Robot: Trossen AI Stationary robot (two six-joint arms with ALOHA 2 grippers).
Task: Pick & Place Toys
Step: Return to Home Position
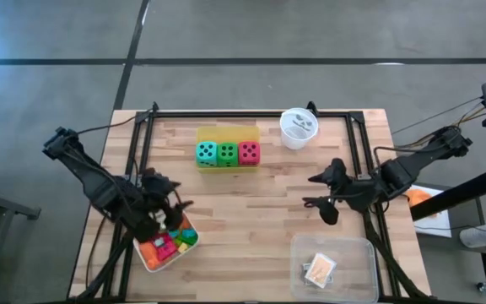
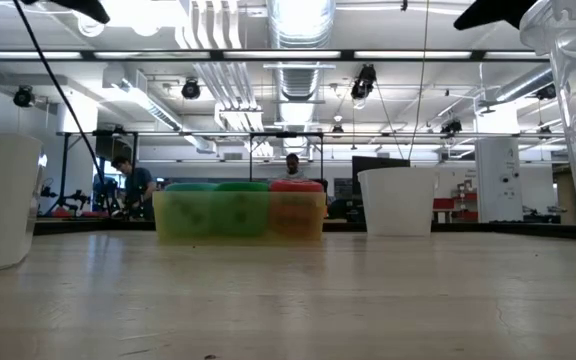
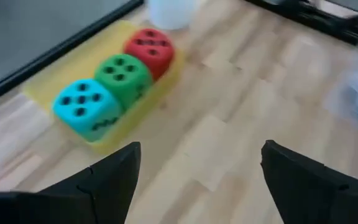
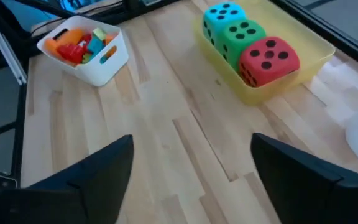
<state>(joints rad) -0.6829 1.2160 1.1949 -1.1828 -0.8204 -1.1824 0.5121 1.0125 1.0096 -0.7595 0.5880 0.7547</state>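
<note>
Blocks (image 4: 82,45) are piled in the bin (image 4: 114,62) close beside the left gripper (image 3: 201,155); dice (image 3: 122,76) are lined up in a tray (image 4: 316,45) ahead of both grippers. Fingers of both the left and the right gripper (image 4: 191,146) are held apart, empty.

Your worktop (image 1: 260,194) is a slab of pale wooden planks, with a black frame (image 1: 251,112) running along its back edge and down both sides. Four containers stand directly on it. A yellow tray (image 1: 226,132) sits near the back edge, left of centre. A round white cup (image 1: 294,142) stands near it to the right, not touching. A white bin (image 4: 98,70) sits at the front left corner. A clear tray (image 1: 357,262) sits at the front right corner. The middle boards are bare.
</note>
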